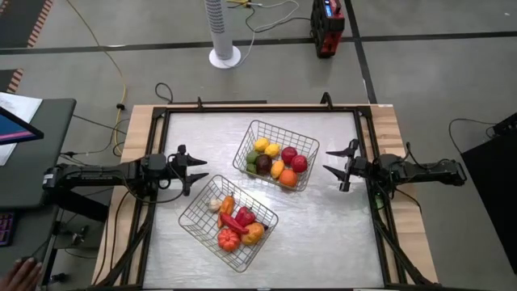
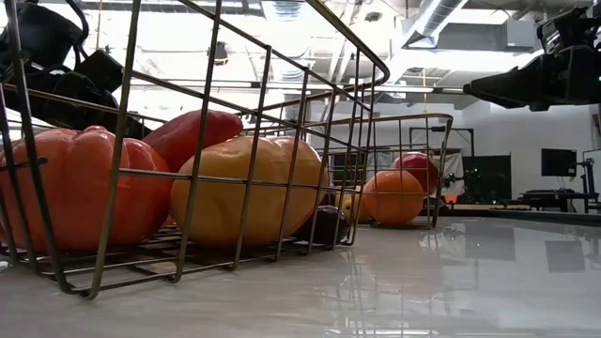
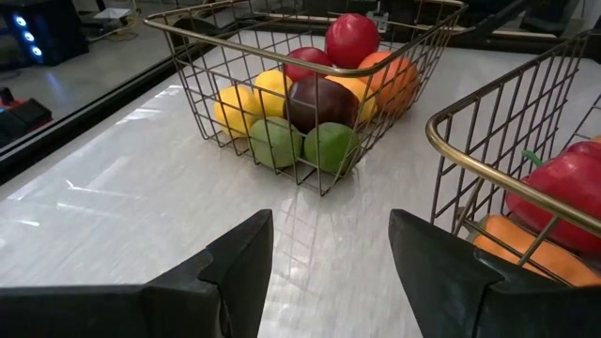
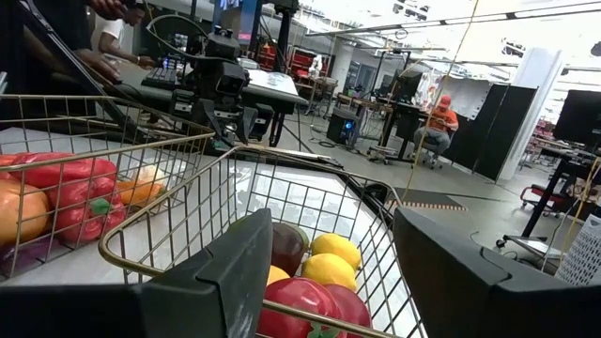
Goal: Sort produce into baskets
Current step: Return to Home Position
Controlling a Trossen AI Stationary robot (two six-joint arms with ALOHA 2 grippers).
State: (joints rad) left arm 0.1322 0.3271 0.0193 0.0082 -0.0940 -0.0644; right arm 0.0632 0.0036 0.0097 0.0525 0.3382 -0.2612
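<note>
Two wire baskets stand on the table. The far basket (image 1: 276, 155) holds yellow, green, dark purple, red and orange produce (image 1: 279, 160); it also shows in the left wrist view (image 3: 300, 84). The near basket (image 1: 229, 220) holds red, orange and white produce (image 1: 236, 222). My left gripper (image 1: 200, 171) is open and empty at the table's left, above the surface beside the near basket. My right gripper (image 1: 333, 164) is open and empty at the table's right, beside the far basket.
Black frame rails (image 1: 371, 162) run along the table's sides. A white fan column (image 1: 224, 32) and a red device (image 1: 327, 28) stand on the floor beyond the far edge. People show in the room behind (image 4: 437, 122). Bare tabletop (image 1: 323, 234) lies at the near right.
</note>
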